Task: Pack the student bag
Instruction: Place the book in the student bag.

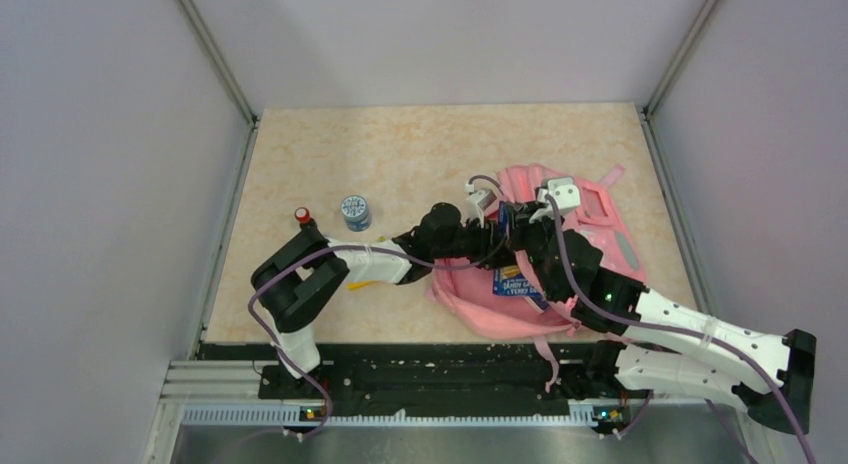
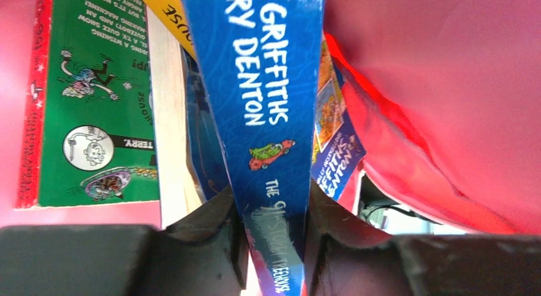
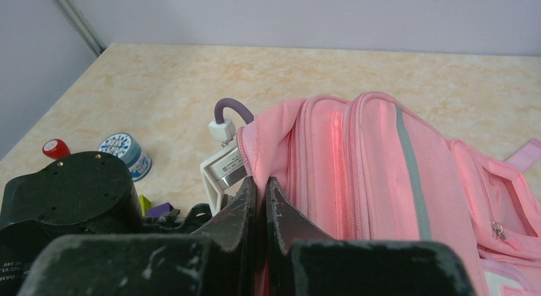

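The student bag (image 1: 470, 306) lies pink and open on the right half of the table, with a blue paperback (image 1: 517, 282) showing in its mouth. My left gripper (image 1: 488, 240) reaches into the opening and is opening around the spine of that blue book (image 2: 268, 85), which stands between its fingers (image 2: 210, 238). A green book (image 2: 96, 98) lies beside it inside the pink lining (image 2: 446, 85). My right gripper (image 3: 261, 187) is shut on the upper edge of the bag's fabric (image 3: 383, 175), holding the opening up; from above the right gripper (image 1: 522, 230) sits next to the left one.
A small blue and white jar (image 1: 355, 212) and a red-capped item (image 1: 303, 216) stand on the table left of the bag. A yellow object (image 1: 365, 281) lies under the left arm. Grey walls close in the table on three sides.
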